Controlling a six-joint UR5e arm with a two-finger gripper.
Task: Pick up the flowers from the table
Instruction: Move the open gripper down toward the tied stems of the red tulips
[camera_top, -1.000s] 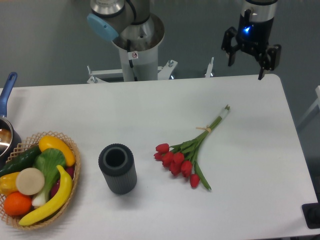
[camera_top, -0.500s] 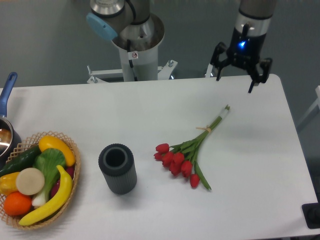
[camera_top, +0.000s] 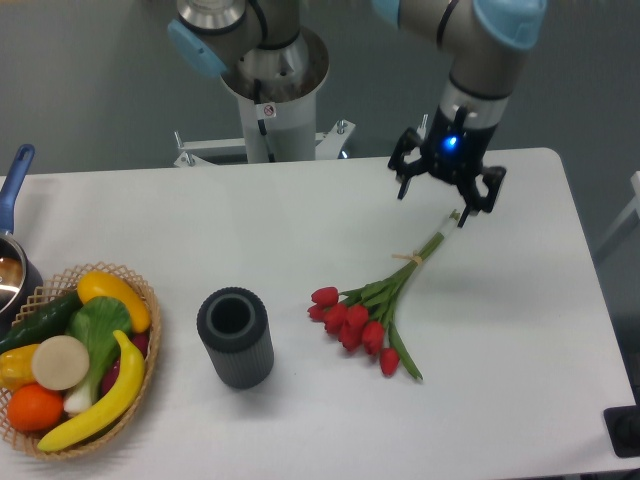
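Camera view: a bunch of red tulips with long green stems (camera_top: 375, 308) lies flat on the white rectangular tabletop (camera_top: 520, 330), right of centre, blooms toward a ribbed dark grey cylinder (camera_top: 235, 337). Above the stem ends hangs the black two-finger gripper (camera_top: 433, 196), fingers spread wide, holding nothing. A wicker basket of fruit and vegetables (camera_top: 75, 352) sits far left.
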